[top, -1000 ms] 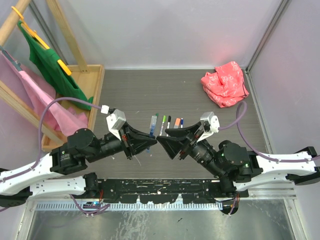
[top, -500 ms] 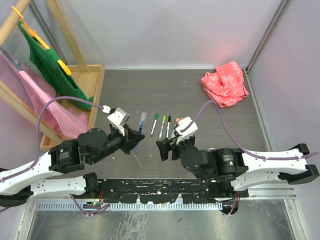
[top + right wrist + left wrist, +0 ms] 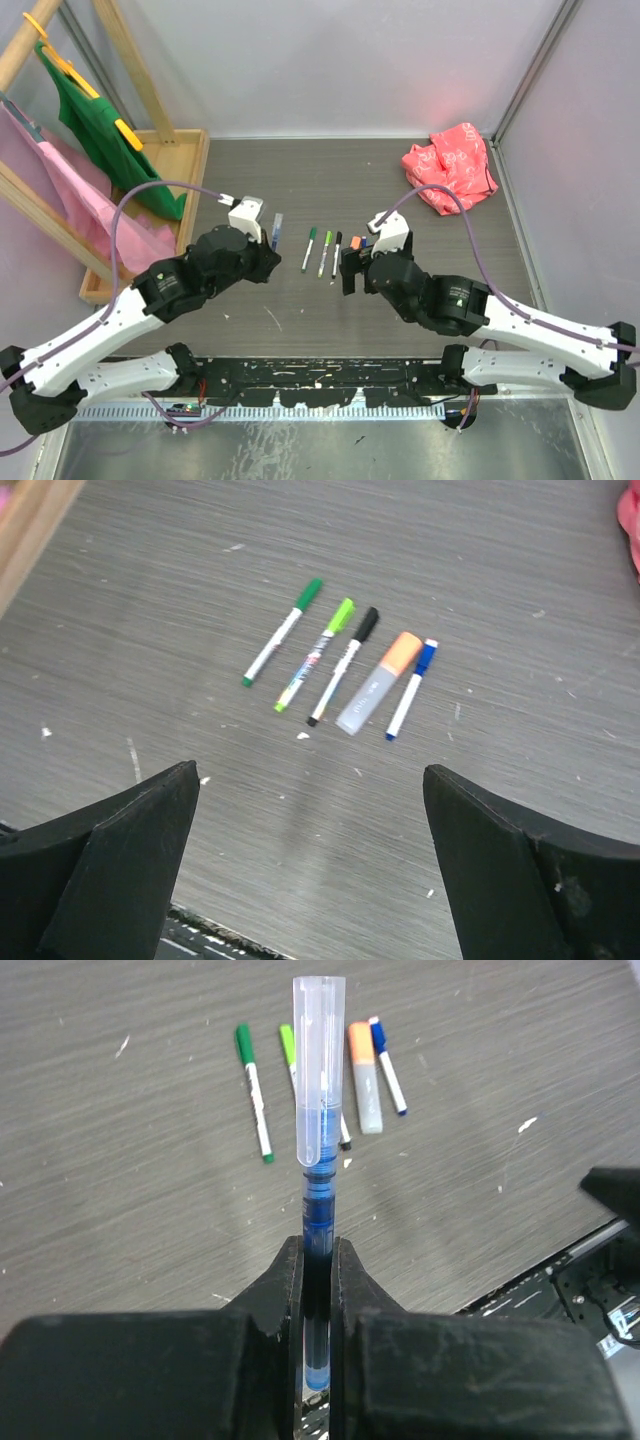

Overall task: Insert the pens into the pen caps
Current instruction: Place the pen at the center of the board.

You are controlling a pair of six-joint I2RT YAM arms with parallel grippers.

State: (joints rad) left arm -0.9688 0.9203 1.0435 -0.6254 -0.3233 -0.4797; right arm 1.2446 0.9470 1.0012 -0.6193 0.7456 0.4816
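- Well to the left of the orange highlighter (image 3: 378, 682) stands a wooden rack (image 3: 150, 150) hung with green and pink cloths. It plays no part in the work.
- The left fingers (image 3: 288, 1280) are pressed together on a blue pen (image 3: 318, 1210), pinching its barrel low down. The pen points out ahead of them with a clear cap (image 3: 318, 1070) on its far end.
- A second ago this pen sat between both arms, to the left of the highlighter. Now the left arm alone has it and has carried it farther off to the highlighter's left.
- The cap seems pushed over the tip, though through the clear plastic I cannot tell whether it is fully home.
- A green pen (image 3: 281, 632), a light-green pen (image 3: 315, 653) and a black pen (image 3: 342, 665) lie side by side on the counter (image 3: 500, 580), just left of the highlighter.
- A small blue marker (image 3: 411, 688) lies just beside the highlighter on its right. All five appear to be capped.
- The right fingers (image 3: 140, 830) are spread wide and hold nothing, hovering over bare counter on the near side of the highlighter. They were partly closed a second ago and have let go.
- So the capping of this pen looks finished. What remains is probably to lay it down with the others.
- Far to the highlighter's right, at the back, lies a crumpled red bag (image 3: 450, 165).
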